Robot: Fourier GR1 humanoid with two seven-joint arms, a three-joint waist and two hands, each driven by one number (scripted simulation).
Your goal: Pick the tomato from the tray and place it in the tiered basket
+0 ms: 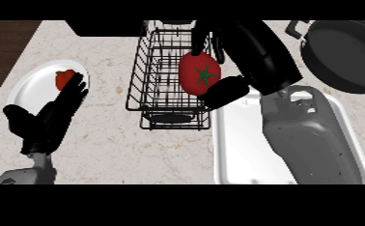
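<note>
A red tomato (199, 73) with a green stem star hangs over the right side of the black wire tiered basket (153, 82). My right hand (246, 58) is shut on it, fingers curled over its top and thumb under its lower right. The white tray (239, 138) lies at the lower right, partly covered by my right forearm. My left hand (53, 114) rests open at the left, fingers straight and pointing up toward a white plate.
A white plate (32, 87) at the left holds a small red pepper (65, 78), just left of my left fingertips. A black pan (335, 53) sits at the upper right. Dark wood shows at the counter's upper left corner.
</note>
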